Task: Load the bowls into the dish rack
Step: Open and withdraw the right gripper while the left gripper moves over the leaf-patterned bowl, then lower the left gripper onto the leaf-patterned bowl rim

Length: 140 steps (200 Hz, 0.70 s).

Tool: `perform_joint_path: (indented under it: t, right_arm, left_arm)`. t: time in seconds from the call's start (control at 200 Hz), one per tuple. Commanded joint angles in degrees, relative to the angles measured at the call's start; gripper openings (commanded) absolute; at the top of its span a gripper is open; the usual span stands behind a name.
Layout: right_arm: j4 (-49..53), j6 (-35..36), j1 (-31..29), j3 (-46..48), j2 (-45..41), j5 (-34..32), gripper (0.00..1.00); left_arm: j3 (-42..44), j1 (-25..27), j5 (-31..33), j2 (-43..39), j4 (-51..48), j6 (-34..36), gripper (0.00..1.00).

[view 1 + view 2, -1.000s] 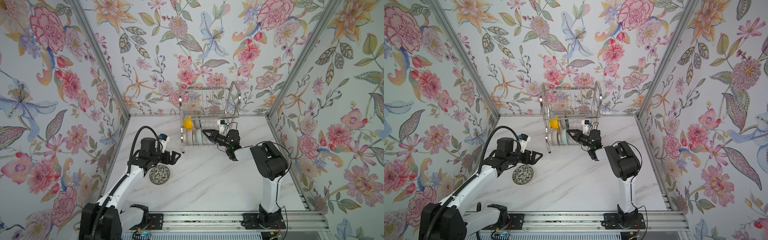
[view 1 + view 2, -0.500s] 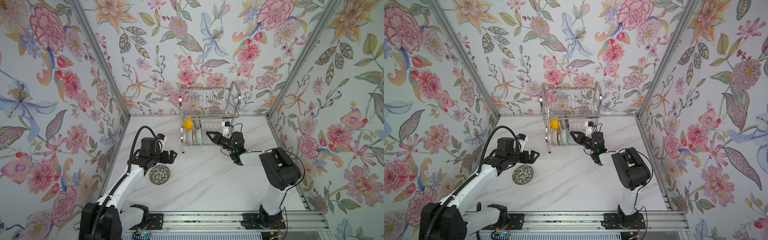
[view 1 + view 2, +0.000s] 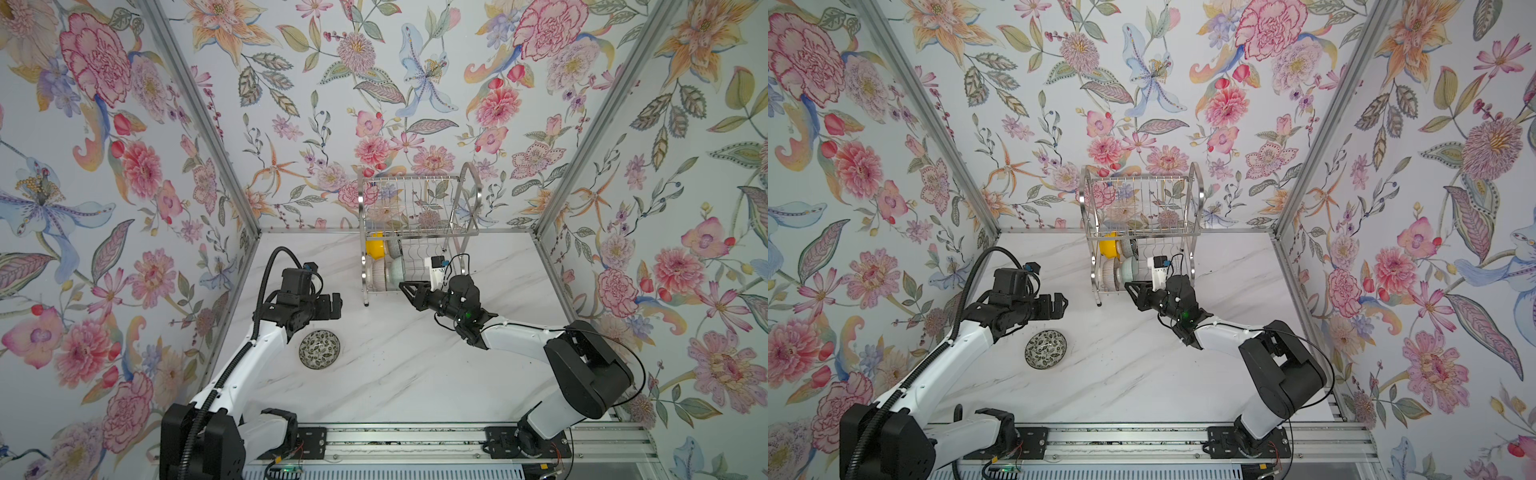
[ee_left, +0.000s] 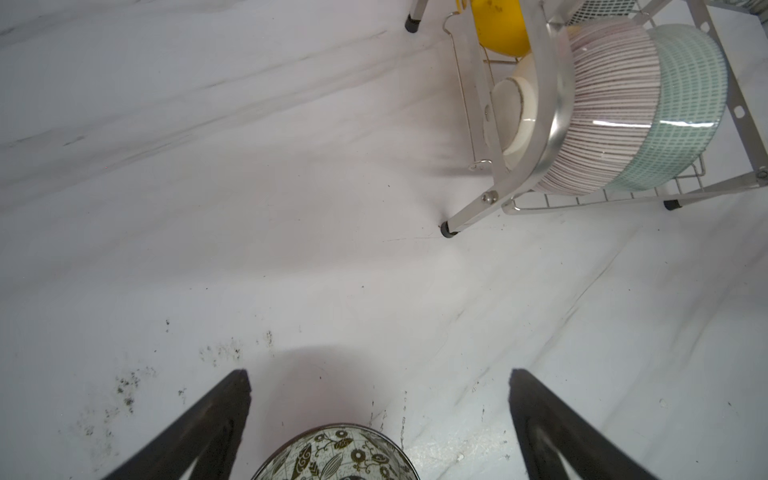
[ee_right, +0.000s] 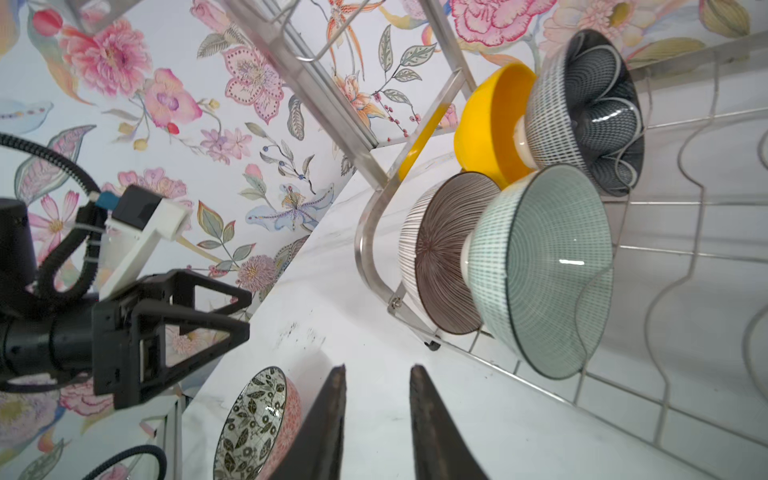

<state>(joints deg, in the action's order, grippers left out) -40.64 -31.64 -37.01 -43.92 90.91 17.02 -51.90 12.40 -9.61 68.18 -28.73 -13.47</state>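
Note:
The white leaf-speckled bowl (image 3: 319, 349) (image 3: 1045, 349) sits upright on the marble table. My left gripper (image 3: 336, 305) (image 4: 379, 374) hovers just behind and above it, open, with the bowl's rim (image 4: 332, 453) below the gap. The dish rack (image 3: 361, 208) (image 5: 365, 232) stands at the back. Its lower tier holds the yellow bowl (image 5: 486, 124), navy bowl (image 5: 590, 112), pink ribbed bowl (image 5: 444, 253) and pale green bowl (image 5: 540, 270) on edge. My right gripper (image 3: 404, 289) (image 5: 378, 370) is just in front of the rack, its jaws narrowly open with nothing between them.
Floral walls close in the table on three sides. The rack's short legs (image 4: 448, 230) stand on the marble near the ribbed bowl. The rack's upper tier (image 3: 415, 208) shows no dishes. A metal rail (image 3: 415, 440) carrying both arm bases runs along the front edge.
My right gripper has drawn back out of the rack's lower tier toward the front, and its elbow has swung right. The left gripper shifted slightly left; the speckled bowl has not moved.

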Motion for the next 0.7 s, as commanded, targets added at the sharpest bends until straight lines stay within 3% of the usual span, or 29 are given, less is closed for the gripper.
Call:
perform_joint_path:
  t: [0.0,0.29,0.51,0.696]
  right_arm:
    - [5.3,7.1,-0.7,1.8,-2.0,-1.9,0.29]
    - [5.6,10.4,-2.5,8.2,-7.1,-2.5,0.29]
    - [5.1,12.9,-2.7,13.0,-11.5,-3.8,0.29]
    - [4.1,14.1,-2.4,15.5,-13.2,-5.5,0.30]
  left_arm:
    - [-1.6,0.4,4.7,0.3,-7.5,-6.8,0.99]
    - [0.0,0.1,12.2,-1.1,-14.5,-16.4,0.99]
    - [0.5,-0.3,12.3,4.1,-19.6,-23.4,0.96]
    - [4.7,-0.4,10.5,2.0,-18.4,-27.6,0.95]
